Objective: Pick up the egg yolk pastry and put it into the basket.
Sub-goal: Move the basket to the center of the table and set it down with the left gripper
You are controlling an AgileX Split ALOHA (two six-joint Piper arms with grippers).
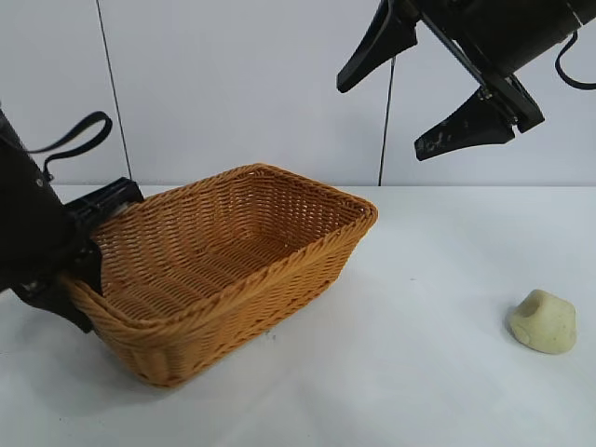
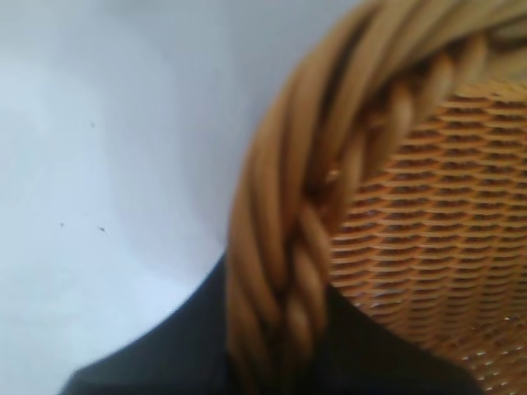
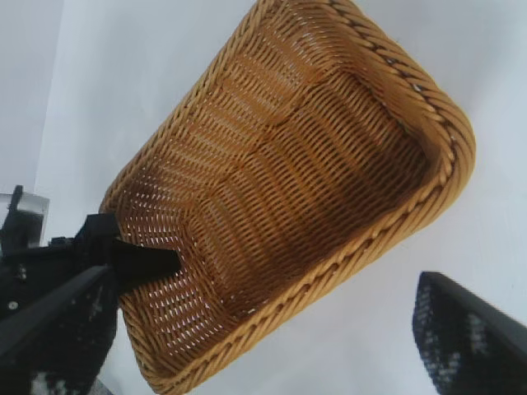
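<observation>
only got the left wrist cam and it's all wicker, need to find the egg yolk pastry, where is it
Observer: The egg yolk pastry sits on the white table, at the exterior view's right, well apart from the basket.
Operator: anything in the basket yet
Observer: No, the right wrist view shows its woven floor bare.
Operator: where's the right gripper
Observer: The right gripper hangs open, high above the table, between basket and pastry in the exterior view.
Operator: and my left one
Observer: The left gripper is clamped on the basket's rim at the end far from the pastry, one finger inside the wall.
</observation>
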